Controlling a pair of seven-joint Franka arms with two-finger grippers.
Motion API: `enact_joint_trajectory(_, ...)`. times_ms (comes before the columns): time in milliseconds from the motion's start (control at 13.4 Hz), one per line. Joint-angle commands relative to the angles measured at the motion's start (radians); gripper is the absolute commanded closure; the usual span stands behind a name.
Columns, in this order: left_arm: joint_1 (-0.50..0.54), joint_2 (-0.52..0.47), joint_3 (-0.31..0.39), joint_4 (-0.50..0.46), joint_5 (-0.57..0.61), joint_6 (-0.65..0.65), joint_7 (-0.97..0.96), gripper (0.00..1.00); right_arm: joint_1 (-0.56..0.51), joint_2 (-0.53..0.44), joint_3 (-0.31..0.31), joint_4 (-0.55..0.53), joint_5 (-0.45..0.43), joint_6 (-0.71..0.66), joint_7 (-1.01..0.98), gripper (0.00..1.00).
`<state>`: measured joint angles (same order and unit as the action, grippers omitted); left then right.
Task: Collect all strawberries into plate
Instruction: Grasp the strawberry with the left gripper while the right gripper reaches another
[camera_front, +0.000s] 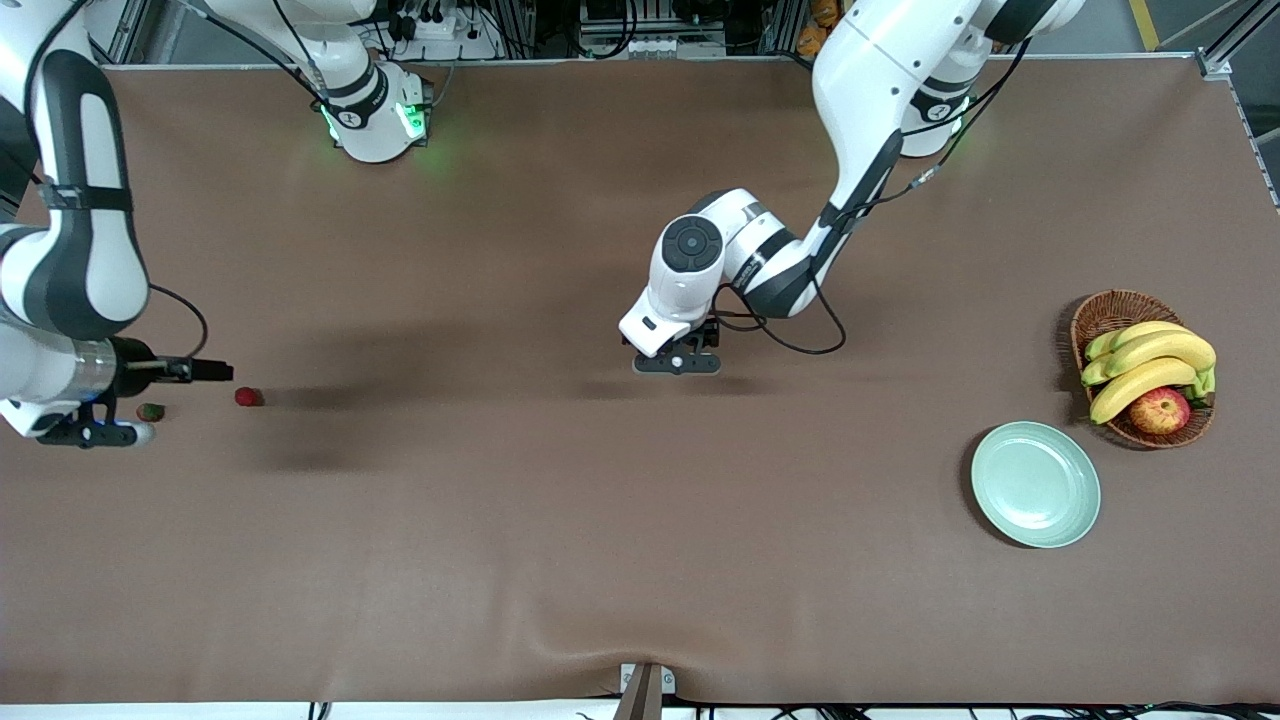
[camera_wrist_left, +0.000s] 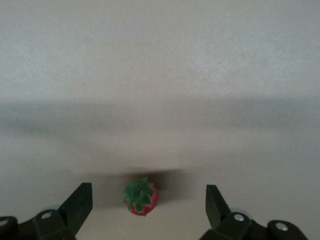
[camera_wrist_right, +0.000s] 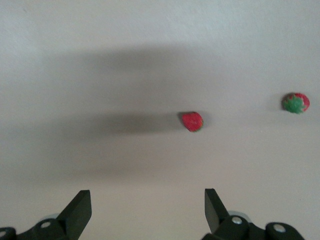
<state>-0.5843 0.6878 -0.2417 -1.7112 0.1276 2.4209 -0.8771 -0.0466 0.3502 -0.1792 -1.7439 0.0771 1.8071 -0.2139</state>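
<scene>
One strawberry (camera_wrist_left: 142, 196), red with a green cap, lies on the brown table between the spread fingers of my left gripper (camera_wrist_left: 149, 205), untouched. In the front view my left gripper (camera_front: 677, 362) hangs over mid-table and hides that berry. Two more strawberries (camera_front: 249, 397) (camera_front: 151, 411) lie toward the right arm's end of the table. My right gripper (camera_front: 90, 434) is open beside them and holds nothing. In the right wrist view both strawberries (camera_wrist_right: 192, 121) (camera_wrist_right: 295, 103) lie ahead of the open right gripper (camera_wrist_right: 148, 207). The mint-green plate (camera_front: 1035, 484) sits bare toward the left arm's end.
A wicker basket (camera_front: 1100, 312) holding bananas (camera_front: 1150, 360) and a red-yellow apple (camera_front: 1160, 410) stands next to the plate, farther from the front camera. Brown cloth covers the whole table.
</scene>
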Motion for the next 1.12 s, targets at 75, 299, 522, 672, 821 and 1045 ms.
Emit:
enact_joint_trajectory(75,-0.025,0.016,0.01,0.012,0.03,0.006,-0.078,0.0,-0.022,-0.12,0.023,-0.247,-0.022,0.189,-0.035,0.0)
enact_joint_trajectory(299,-0.034,0.018,0.012,-0.01,0.032,0.006,-0.08,0.0,-0.064,-0.096,0.023,-0.327,-0.022,0.372,-0.116,0.0)
enact_joint_trajectory(522,-0.031,0.016,0.012,-0.019,0.032,0.006,-0.074,0.11,-0.09,-0.002,0.024,-0.327,-0.022,0.516,-0.139,0.0)
enact_joint_trajectory(672,-0.029,0.016,0.013,-0.019,0.032,0.006,-0.068,0.19,-0.095,0.038,0.024,-0.325,-0.02,0.57,-0.137,0.0)
enact_joint_trajectory(821,-0.028,0.018,0.015,-0.019,0.047,0.006,-0.063,0.23,-0.099,0.081,0.026,-0.324,-0.014,0.638,-0.145,0.0)
enact_joint_trajectory(1045,-0.025,0.018,0.016,-0.018,0.069,0.006,-0.065,0.26,-0.096,0.111,0.029,-0.315,0.018,0.658,-0.147,0.0)
